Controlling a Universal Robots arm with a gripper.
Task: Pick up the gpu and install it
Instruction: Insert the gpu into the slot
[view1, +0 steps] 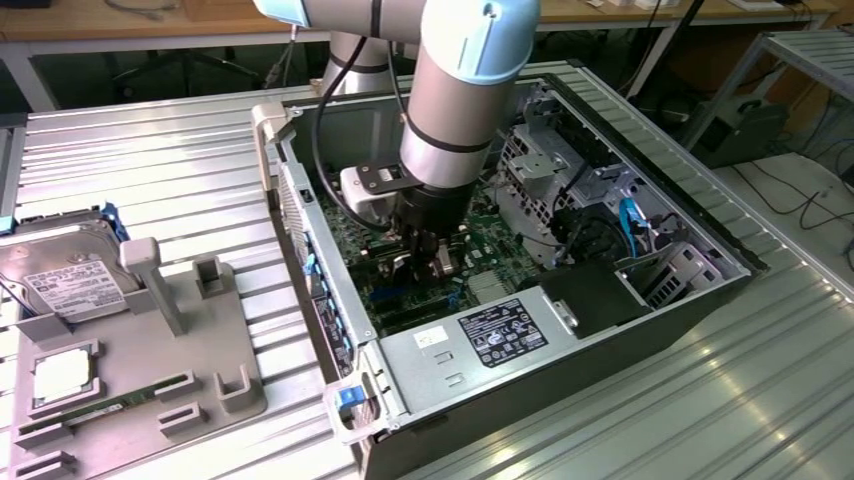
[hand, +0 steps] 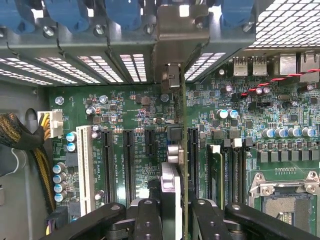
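PC case (view1: 694, 290) lies open on its side, holding motherboard (hand: 135, 115), power supply (view1: 501, 335) and drive cage. Gripper (view1: 430, 262) is down inside, fingers (hand: 150, 220) clamped on the gpu's (hand: 182, 150) top edge. Card stands edge-on over a slot, bracket (hand: 181, 25) at the rear wall. Looks light, stiff, fragile (edge grip seems right). Hard drive (view1: 60, 272) sits in the tray outside.

arm (view1: 447, 110) reaching into open computer case (view1: 534, 330) | hard drive (view1: 60, 275) on gray fixture (view1: 134, 370)
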